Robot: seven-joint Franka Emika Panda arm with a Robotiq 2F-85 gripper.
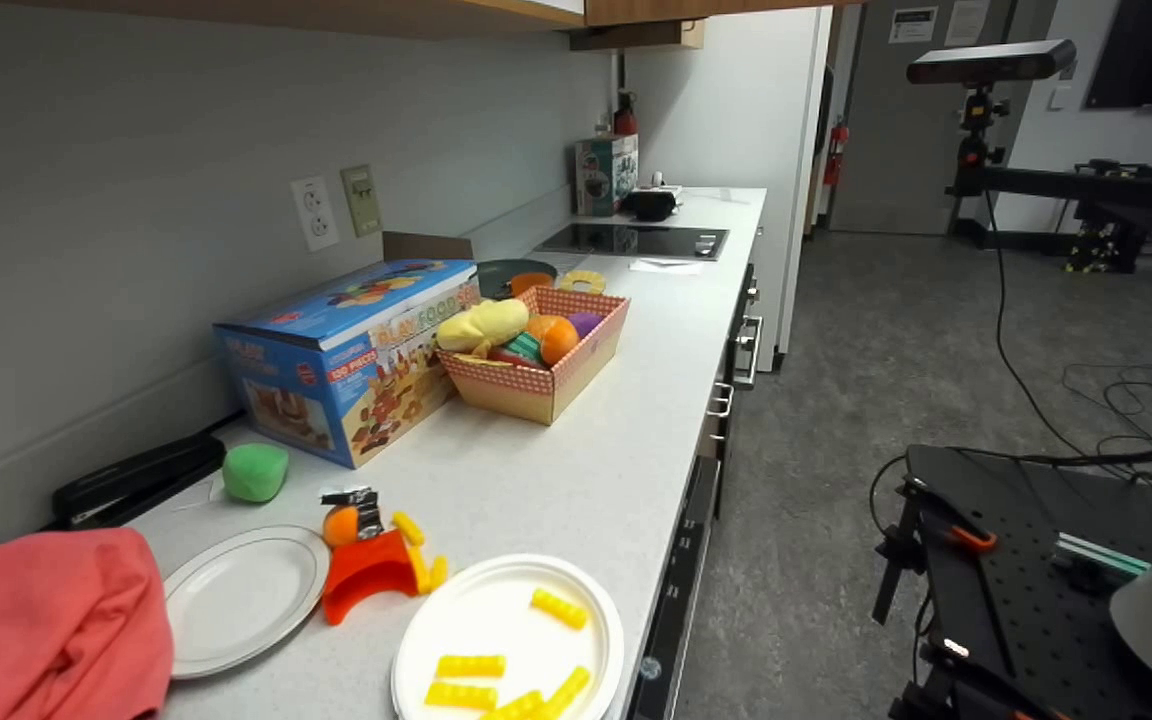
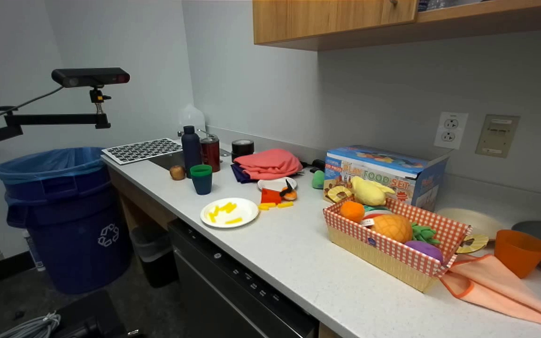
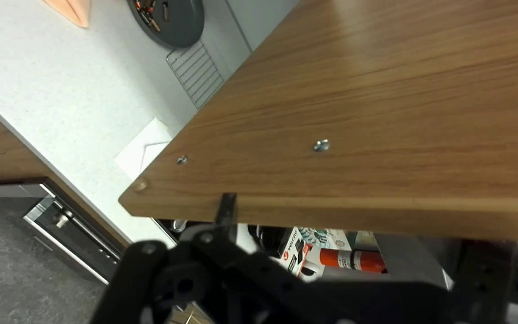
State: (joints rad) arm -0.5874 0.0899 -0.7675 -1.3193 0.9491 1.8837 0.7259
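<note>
"What sits closest to the gripper [image 3: 353, 231]?"

"A broad wooden panel [image 3: 376, 112]: smooth, streaky grain, shiny screw heads [image 3: 322, 145]. In the wrist view it overlaps the back edge of the speckled counter [image 3: 61, 58], its tip ending close to the front edge."

"How do the fingers [image 3: 226, 211] stand?"

"Well apart, dark and blurred. Whether either touches the panel, I can't tell."

"What's covered up?"

"Part of the thin wire rack [image 3: 196, 74] by the counter's back edge, and one end of some white paper [image 3: 146, 144]. Past the panel's long edge, a box [image 3: 291, 252] lettered VELCRO shows only in part, beside a rounded orange-red cylinder [image 3: 351, 260]."

"Anything cut off?"

"The panel, by the right border. In an exterior view, a round plate [image 1: 476, 612] with ribbed yellow sticks [image 1: 471, 666], near the counter's front edge, has its lower rim out of frame, and the bunched coral cloth [image 1: 46, 620] runs out at the left."
</note>
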